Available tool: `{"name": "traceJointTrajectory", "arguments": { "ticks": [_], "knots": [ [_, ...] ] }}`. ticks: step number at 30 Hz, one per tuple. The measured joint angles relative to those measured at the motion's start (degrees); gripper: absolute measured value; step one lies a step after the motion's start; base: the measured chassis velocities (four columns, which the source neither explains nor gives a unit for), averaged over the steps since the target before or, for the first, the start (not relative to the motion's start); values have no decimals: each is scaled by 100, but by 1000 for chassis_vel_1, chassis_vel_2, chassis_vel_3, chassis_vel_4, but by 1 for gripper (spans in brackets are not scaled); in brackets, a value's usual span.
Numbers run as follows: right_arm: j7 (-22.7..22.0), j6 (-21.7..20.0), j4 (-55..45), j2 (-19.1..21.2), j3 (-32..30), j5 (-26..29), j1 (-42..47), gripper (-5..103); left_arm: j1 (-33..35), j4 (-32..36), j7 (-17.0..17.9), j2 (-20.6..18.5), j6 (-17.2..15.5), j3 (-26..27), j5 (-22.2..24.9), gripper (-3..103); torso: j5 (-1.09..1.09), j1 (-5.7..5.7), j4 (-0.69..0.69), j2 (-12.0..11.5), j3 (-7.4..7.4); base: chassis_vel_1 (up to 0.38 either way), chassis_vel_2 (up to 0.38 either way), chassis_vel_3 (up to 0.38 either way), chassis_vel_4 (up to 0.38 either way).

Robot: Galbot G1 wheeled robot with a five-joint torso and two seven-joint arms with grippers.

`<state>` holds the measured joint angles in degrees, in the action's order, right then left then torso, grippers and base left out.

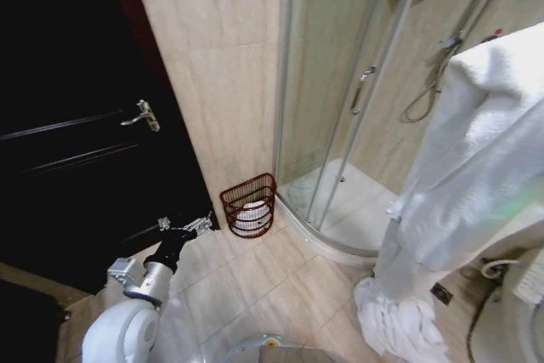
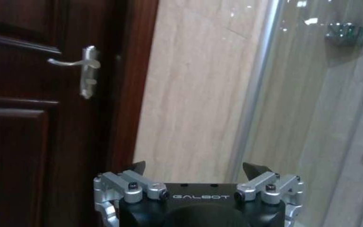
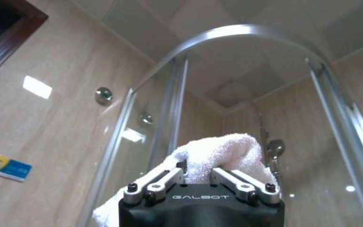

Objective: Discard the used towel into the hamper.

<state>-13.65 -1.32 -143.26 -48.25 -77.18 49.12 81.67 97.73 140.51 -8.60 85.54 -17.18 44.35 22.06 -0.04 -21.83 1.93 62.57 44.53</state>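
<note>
The hamper (image 1: 249, 206), a small dark red wire basket, stands on the floor against the tiled wall, between the door and the shower. The white towel (image 1: 476, 176) hangs large at the right of the head view, and its lower end is heaped on the floor (image 1: 399, 325). In the right wrist view my right gripper (image 3: 197, 172) is held high and is shut on a fold of the towel (image 3: 222, 151). My left gripper (image 1: 191, 229) hovers low to the left of the hamper. Its fingers stand open with nothing between them (image 2: 196, 168).
A dark wooden door (image 1: 76, 150) with a silver handle (image 1: 143, 115) fills the left. The glass shower enclosure (image 1: 357, 91) with its raised curved base (image 1: 331, 235) lies just right of the hamper. A white fixture (image 1: 518, 320) sits at the bottom right.
</note>
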Motion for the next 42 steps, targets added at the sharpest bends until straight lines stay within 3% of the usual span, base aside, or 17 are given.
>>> {"name": "traceJointTrajectory", "arguments": {
  "ticks": [7,22,42],
  "knots": [
    [10,2,1,33,31,1,-21,7,0,0,0,2,0,-2,0,100,9,1,-2,0,0,42,20,-14,-25],
    [38,32,2,31,460,-29,-162,7,0,1,0,1,0,-2,0,100,3,1,-1,1,0,18,27,49,40],
    [114,87,2,40,417,-29,-144,7,0,1,0,1,0,-2,0,100,4,1,-1,2,0,112,103,110,110]
  ]
}}
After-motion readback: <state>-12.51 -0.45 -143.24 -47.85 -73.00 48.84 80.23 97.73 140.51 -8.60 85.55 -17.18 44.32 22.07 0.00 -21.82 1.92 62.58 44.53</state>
